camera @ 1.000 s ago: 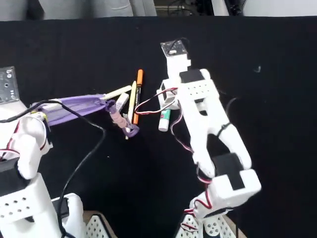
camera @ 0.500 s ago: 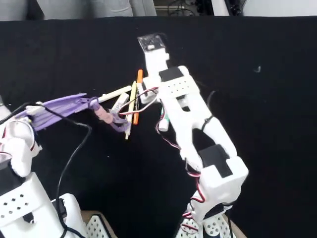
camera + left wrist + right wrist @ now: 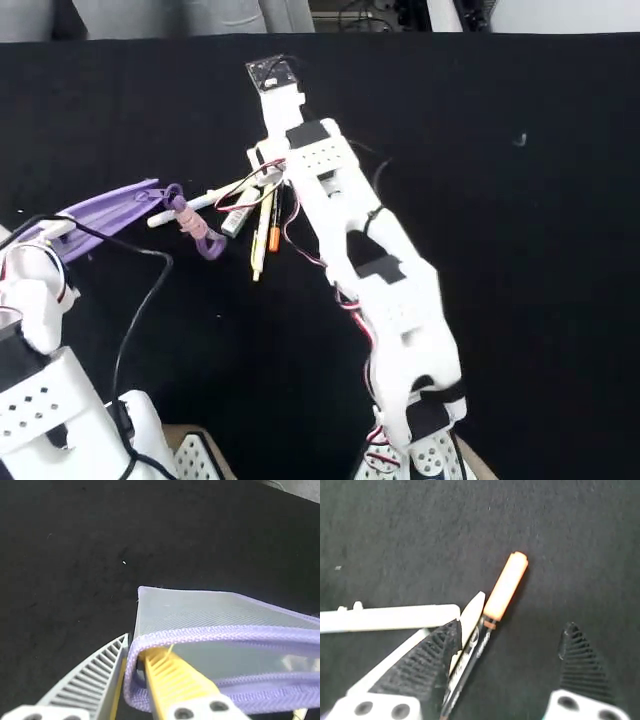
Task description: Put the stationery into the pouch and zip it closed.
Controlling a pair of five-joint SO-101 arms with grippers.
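Observation:
The purple pouch (image 3: 108, 209) with a clear mesh side (image 3: 210, 615) hangs tilted at the left, and my left gripper (image 3: 132, 647) is shut on its end seam. Its pink and purple strap (image 3: 196, 229) trails toward the pens. Just right of the pouch mouth lie a white pen (image 3: 200, 203), a yellow pen (image 3: 259, 245) and an orange-capped pen (image 3: 505, 586). My right gripper (image 3: 511, 626) stands open low over the orange-capped pen, one black finger (image 3: 432, 660) beside the pens. In the high view the right arm (image 3: 320, 170) covers part of the pile.
A black cloth (image 3: 520, 200) covers the whole table. The right arm's body stretches from the front edge up the middle. The left arm's base (image 3: 40, 400) and a black cable (image 3: 140, 310) occupy the front left.
The right arm has swung left and now sits over the pens, which have stayed about where they were. The left arm has drawn the pouch a little to the left.

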